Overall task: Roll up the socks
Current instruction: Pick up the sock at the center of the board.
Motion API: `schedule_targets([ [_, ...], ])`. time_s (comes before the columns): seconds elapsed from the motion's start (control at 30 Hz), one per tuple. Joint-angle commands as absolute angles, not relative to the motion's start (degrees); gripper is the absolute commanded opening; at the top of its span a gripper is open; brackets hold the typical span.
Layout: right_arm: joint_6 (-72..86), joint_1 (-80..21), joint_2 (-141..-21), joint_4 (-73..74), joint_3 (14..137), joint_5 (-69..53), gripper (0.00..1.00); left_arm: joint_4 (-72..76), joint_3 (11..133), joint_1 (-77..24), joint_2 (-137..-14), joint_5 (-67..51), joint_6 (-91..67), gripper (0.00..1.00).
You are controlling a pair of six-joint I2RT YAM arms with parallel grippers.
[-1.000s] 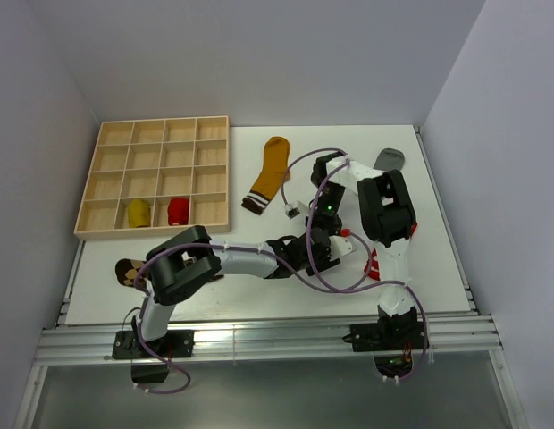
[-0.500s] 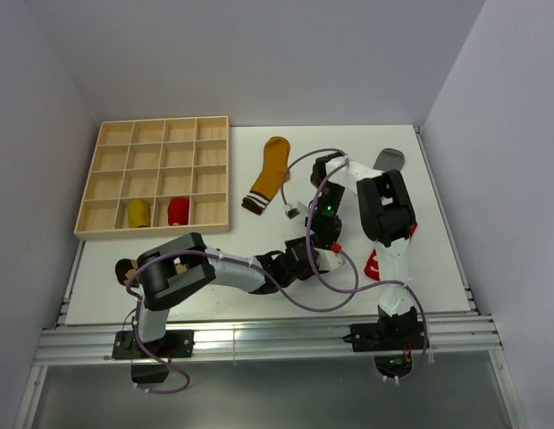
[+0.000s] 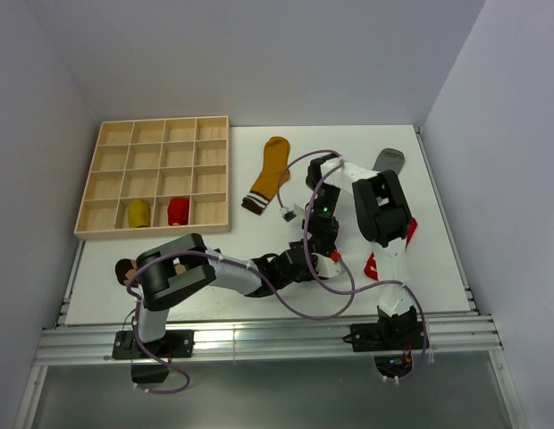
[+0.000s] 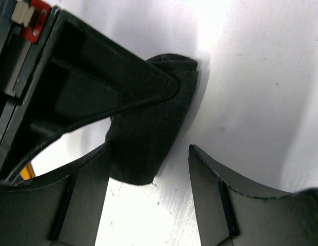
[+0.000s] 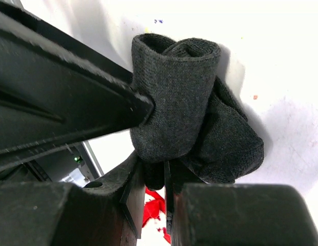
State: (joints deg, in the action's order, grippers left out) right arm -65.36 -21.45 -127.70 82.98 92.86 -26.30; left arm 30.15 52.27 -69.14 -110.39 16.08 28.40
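Black sock (image 5: pixel 190 113), half rolled, lies mid tabletop (image 3: pixel 259 234), toward the near edge. My right pincer (image 5: pixel 153 146) is clamped nearly closed on the roll. My left pincer (image 4: pixel 151 159) gapes wide beside it, holding nothing. Risk: the thin one-sided pinch slips and the loose tail unwinds.

This looks like a robotics lab test cell: a bare white counter (image 3: pixel 438 277) boxed in by plain pale walls (image 3: pixel 259 54), with a cabled left arm (image 3: pixel 170 273) and right arm (image 3: pixel 384 210) bolted to an aluminium rail (image 3: pixel 259 344).
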Motion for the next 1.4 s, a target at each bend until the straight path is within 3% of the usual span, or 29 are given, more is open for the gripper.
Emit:
schedule_targets([
  [0.0, -66.1, -23.0, -130.5, 82.8, 94.2, -26.5, 0.10, 29.3, 55.1, -68.5, -109.5, 11.1, 28.5, 0.66],
  [0.6, -66.9, -24.0, -130.4, 82.9, 93.9, -27.7, 0.10, 11.5, 66.3, -63.2, -116.2, -3.1, 19.7, 0.60],
  [0.7, -67.5, -24.1, -130.1, 82.8, 93.3, -28.2, 0.10, 7.4, 68.2, -63.0, -117.4, -4.8, 18.1, 0.53],
  [0.8, -67.6, -24.0, -130.1, 82.9, 92.9, -28.3, 0.10, 4.1, 69.8, -62.7, -118.8, -6.6, 16.7, 0.40],
  [1.03, -67.2, -23.8, -128.8, 82.7, 93.0, -31.1, 0.20, 0.2, 70.6, -62.1, -120.5, -11.1, 12.9, 0.02],
  [1.1, -66.4, -23.2, -128.2, 82.8, 94.5, -33.0, 0.27, 0.2, 69.9, -62.1, -120.4, -12.3, 12.1, 0.00],
  [1.37, -59.5, -15.9, -123.0, 82.7, 102.5, -42.7, 0.34, -4.0, 70.1, -62.1, -120.8, -13.5, 8.3, 0.00],
])
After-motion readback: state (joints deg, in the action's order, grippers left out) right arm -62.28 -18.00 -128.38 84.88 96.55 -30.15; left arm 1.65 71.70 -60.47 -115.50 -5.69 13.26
